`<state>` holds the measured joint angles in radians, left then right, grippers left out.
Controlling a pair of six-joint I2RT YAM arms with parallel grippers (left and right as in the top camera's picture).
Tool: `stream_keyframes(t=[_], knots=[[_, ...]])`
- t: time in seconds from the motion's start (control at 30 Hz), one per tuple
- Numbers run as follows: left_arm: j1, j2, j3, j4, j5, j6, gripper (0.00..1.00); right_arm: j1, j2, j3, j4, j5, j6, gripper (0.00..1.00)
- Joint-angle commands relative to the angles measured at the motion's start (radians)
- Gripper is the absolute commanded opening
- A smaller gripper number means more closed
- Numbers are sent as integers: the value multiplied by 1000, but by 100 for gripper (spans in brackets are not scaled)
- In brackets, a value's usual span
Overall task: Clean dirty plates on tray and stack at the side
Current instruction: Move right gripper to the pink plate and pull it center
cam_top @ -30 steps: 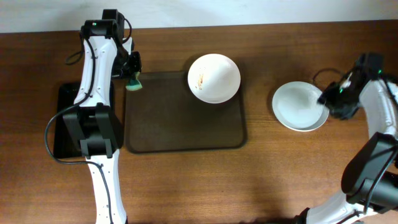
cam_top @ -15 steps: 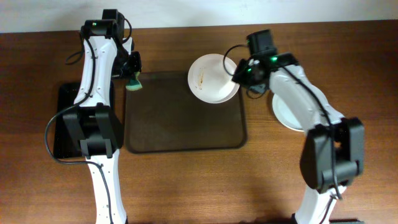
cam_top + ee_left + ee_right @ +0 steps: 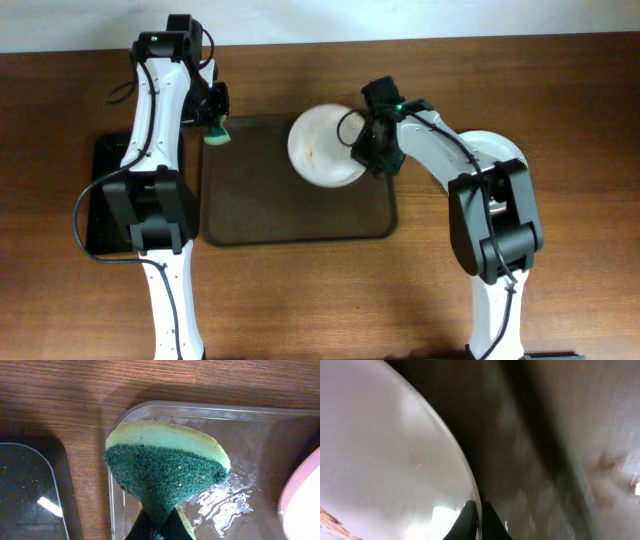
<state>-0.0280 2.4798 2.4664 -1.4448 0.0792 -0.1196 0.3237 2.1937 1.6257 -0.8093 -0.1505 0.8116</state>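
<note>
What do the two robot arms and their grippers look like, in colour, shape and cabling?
The left arm and the right arm each have white tubular links between bulky black joints, with thin black cables looping alongside. A small green light glows near the right wrist. The left gripper and right gripper have dark, narrow fingers.

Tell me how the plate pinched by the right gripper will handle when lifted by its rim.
The plate looks rigid and glossy, so it probably won't flex but may slip. The right gripper pinches only its thin rim, so it could tilt or sag. Likely breakable if dropped.
</note>
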Motion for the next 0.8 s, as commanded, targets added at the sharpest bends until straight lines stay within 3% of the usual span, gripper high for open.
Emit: stream_keyframes(t=[0.0, 0.1, 0.2, 0.27, 0.33, 0.4, 0.67, 0.77], knots=[[-5, 8, 1, -1, 11, 16, 1, 51, 24, -10, -82, -24, -22, 4], [-5, 8, 1, -3, 11, 16, 1, 83, -10, -10, -146, -55, -92, 8], [-5, 8, 1, -3, 11, 16, 1, 89, -62, 16, -216, -86, -229, 60], [-5, 8, 1, 1, 11, 16, 1, 84, -68, 89, -238, -86, -379, 70], [-5, 8, 1, 4, 11, 16, 1, 84, -65, 124, -127, -50, -619, 76], [-5, 8, 1, 0, 11, 16, 1, 80, -40, 124, -62, 29, -671, 76], [-5, 8, 1, 0, 11, 16, 1, 50, 55, 124, -30, -23, -673, 66], [-5, 8, 1, 1, 11, 16, 1, 22, 87, 124, -20, -72, -639, 43]])
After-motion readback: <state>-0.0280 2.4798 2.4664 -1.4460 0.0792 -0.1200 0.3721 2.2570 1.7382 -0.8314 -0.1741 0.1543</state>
